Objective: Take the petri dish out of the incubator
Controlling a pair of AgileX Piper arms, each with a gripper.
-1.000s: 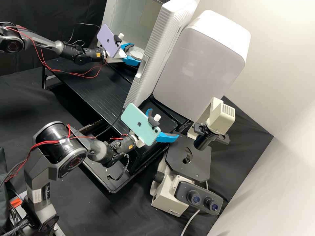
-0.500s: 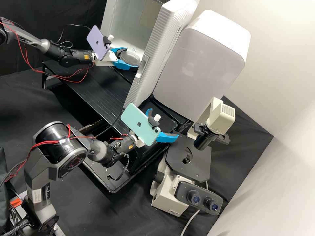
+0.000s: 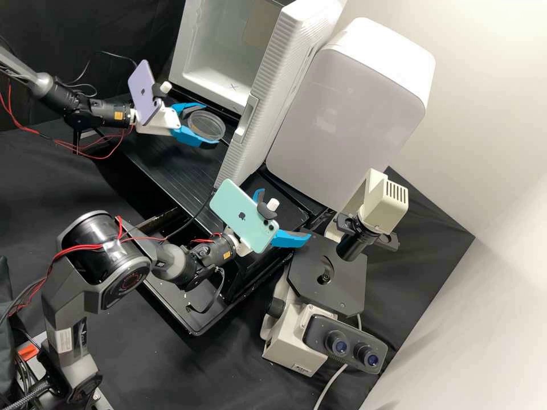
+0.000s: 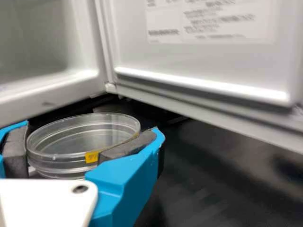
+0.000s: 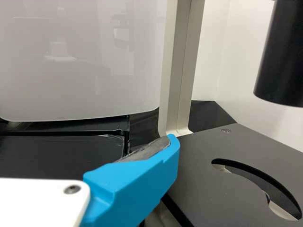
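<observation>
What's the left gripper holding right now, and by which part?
A clear round plastic petri dish, pinched across its side wall between the blue fingers of the left gripper.

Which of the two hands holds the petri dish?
The left hand, by the open incubator, grips the petri dish; the right hand, near the microscope, holds nothing.

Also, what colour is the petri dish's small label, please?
The label is yellow; best in left wrist view.

We cannot read the blurred label [image 4: 210,21] on the incubator door [image 4: 199,61], and the left gripper [image 4: 83,135] hides the petri dish's [image 4: 71,142] near rim behind its fingers [image 4: 128,165].
</observation>
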